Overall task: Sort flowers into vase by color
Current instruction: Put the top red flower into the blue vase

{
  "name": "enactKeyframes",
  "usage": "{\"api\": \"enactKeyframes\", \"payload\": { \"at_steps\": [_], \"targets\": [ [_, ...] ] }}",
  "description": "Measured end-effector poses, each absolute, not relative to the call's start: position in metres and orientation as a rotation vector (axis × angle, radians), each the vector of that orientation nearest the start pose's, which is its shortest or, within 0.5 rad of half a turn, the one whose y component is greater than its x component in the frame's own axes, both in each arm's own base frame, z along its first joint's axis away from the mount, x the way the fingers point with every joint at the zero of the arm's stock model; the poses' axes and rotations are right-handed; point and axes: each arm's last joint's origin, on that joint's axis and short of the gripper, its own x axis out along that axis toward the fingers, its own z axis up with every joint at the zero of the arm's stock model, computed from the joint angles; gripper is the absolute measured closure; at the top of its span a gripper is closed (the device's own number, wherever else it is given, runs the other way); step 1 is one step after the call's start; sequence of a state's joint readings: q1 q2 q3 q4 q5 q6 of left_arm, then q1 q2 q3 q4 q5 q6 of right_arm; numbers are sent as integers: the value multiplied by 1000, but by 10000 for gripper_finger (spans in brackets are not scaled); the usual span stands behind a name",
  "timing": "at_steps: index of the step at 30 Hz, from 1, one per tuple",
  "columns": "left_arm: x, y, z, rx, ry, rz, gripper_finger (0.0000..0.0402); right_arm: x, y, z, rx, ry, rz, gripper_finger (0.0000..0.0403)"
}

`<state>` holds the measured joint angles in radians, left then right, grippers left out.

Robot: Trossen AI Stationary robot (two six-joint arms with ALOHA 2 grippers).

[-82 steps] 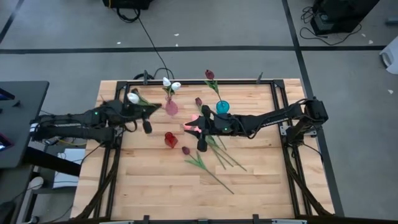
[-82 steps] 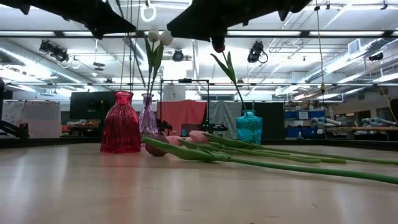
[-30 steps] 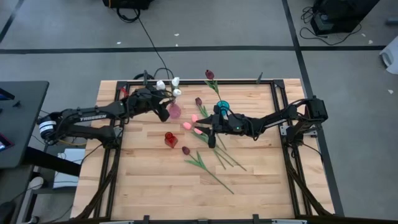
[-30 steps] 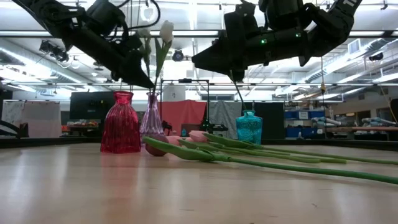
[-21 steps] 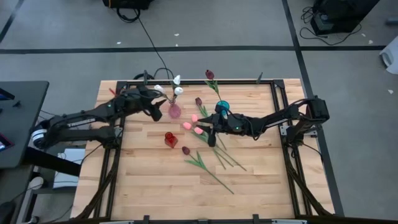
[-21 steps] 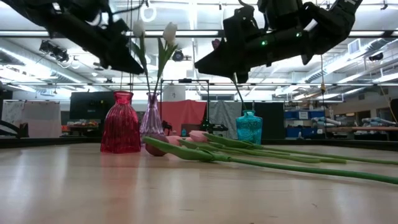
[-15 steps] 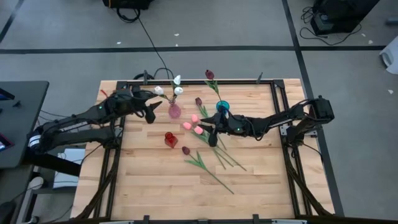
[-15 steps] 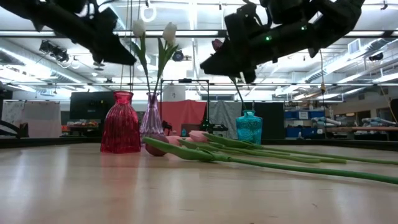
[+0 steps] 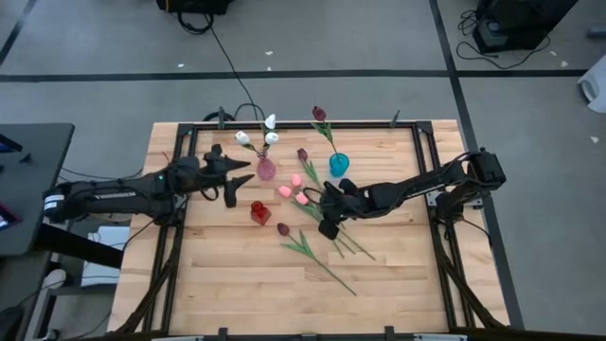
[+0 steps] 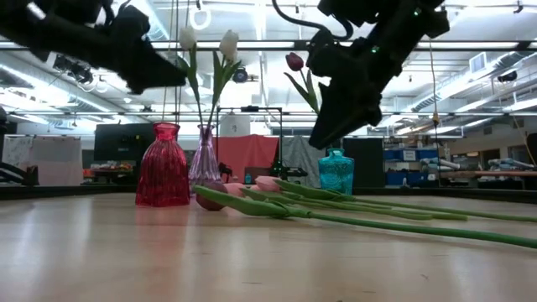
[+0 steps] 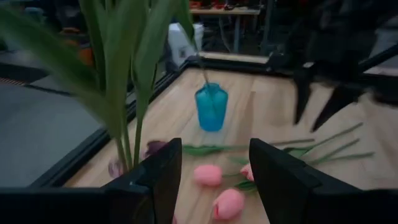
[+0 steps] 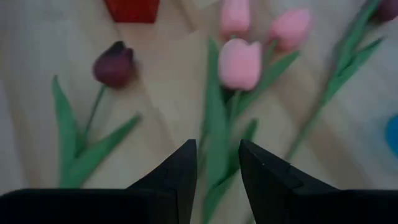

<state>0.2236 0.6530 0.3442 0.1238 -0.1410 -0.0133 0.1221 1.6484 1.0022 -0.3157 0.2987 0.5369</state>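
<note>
The right end effector (image 12: 214,167), fingers apart and empty, hangs over blurred pink tulips (image 12: 239,62) whose stems seem partly hidden, while the left end effector (image 11: 214,177) gapes empty.

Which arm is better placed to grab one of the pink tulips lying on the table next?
The right. Its open gripper hangs over the pink tulips' stems, fingers astride one. The left gripper, open and empty, is off beside the pale vase.

Two dark jointed arms, black wedge-shaped fingers (image 12: 183,177)
</note>
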Motion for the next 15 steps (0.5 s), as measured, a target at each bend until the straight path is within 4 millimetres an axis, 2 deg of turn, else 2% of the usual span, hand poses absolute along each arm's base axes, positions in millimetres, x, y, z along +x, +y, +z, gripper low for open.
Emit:
{"api": "enactKeyframes", "payload": {
  "at_steps": [2,5,12,15],
  "targets": [
    [150,36,217,-19,200,402,209,329,35,187,314,871,-404,271],
    [150,33,212,-21,177,434,209,332,37,177,329,899,-425,271],
    [153,26,217,-25,116,387,209,345,33,145,339,943,-454,271],
    [153,24,217,-29,122,376,209,346,29,143,304,954,-505,271]
  ]
}}
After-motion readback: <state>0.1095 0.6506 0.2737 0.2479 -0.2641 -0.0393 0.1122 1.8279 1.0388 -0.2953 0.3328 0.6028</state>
